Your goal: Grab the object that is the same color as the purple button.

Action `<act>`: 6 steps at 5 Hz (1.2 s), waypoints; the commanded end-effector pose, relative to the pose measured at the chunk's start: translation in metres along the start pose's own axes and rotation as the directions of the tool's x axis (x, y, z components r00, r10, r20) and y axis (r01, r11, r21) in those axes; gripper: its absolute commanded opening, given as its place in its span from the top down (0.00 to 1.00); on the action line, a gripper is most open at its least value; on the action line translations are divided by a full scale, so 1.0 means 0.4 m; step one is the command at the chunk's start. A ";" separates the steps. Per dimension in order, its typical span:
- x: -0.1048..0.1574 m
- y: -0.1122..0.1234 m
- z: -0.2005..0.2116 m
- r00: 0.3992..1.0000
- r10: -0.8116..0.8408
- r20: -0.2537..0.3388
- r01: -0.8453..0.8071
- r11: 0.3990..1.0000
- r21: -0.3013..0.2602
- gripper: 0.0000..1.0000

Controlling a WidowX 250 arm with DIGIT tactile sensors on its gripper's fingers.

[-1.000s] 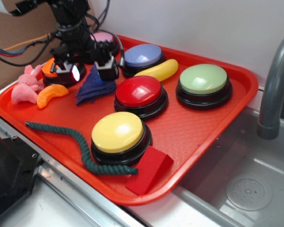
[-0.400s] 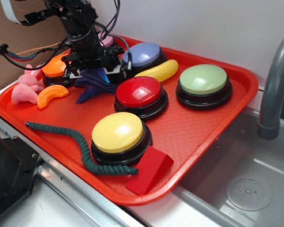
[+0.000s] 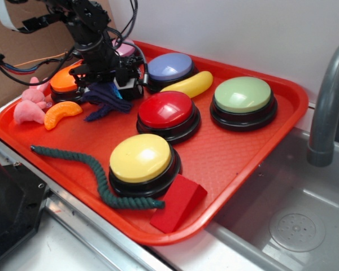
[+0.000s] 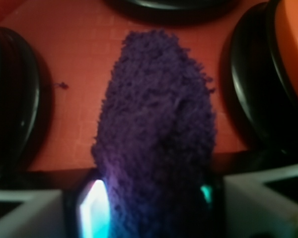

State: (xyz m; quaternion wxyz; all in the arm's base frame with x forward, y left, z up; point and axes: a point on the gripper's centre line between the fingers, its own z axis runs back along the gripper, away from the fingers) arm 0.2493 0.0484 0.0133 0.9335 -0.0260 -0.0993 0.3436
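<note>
Now the gripper [image 3: 109, 84] is clamped on the purple cloth [image 4: 156, 144], near the purple button [image 3: 170, 66].

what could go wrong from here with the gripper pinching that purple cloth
1. The gripper pinches only one end of the purple cloth; the rest hangs toward the tray, so the soft knit might slip out.
2. The orange button and purple button sit close on either side, so a sideways move could bump one.
</note>
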 end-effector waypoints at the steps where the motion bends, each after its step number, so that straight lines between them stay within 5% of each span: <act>1: -0.016 -0.002 0.124 0.992 -0.127 -0.001 0.127 0.992 -0.008 1.00; 3: -0.093 0.015 0.258 0.905 -0.421 -0.066 0.422 0.907 0.001 1.00; 5: -0.129 0.075 0.315 0.875 -0.479 -0.072 0.478 0.878 -0.027 1.00; 6: -0.101 0.074 0.320 0.901 -0.422 -0.097 0.426 0.905 0.020 1.00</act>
